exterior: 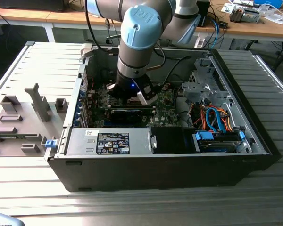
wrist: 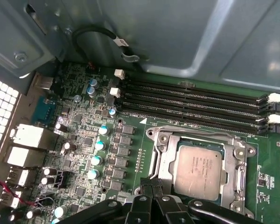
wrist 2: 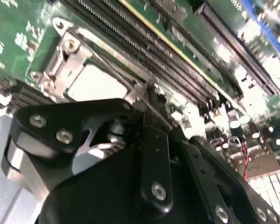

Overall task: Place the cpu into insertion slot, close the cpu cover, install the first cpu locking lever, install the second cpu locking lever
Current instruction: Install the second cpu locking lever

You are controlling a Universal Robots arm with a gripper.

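Down inside the open black computer case (exterior: 160, 165) sits the black end effector (exterior: 132, 94), low over the green motherboard (exterior: 167, 110), hanging from the grey arm with its pale blue joint cap (exterior: 140, 26). It is clenched.

Across the exterior view from its left: a grey plastic fixture tray (exterior: 23, 117) rests on the ribbed metal counter (exterior: 132, 202), then the case with a silver power supply box (exterior: 111, 141) along its near wall, then blue and orange cables (exterior: 214, 117) at the exterior view's right.

Now the first wrist view: small blue-topped capacitors (wrist: 98, 158) stand in a column, long black memory slots (wrist: 191, 105) run beside them, and the square insertion slot with its silvery metal rim (wrist: 164, 144) lies just beyond the end effector (wrist: 151, 205). The flat square cpu with its silvery-grey face (wrist: 198, 170) is seated in that slot. The silvery metal cpu cover frame (wrist: 233, 161) lies down around the chip, face showing through its window.

In the second wrist view, the end effector (wrist 2: 144, 121) is right at the cover's (wrist 2: 67, 60) edge, cpu (wrist 2: 95, 84) beside it.
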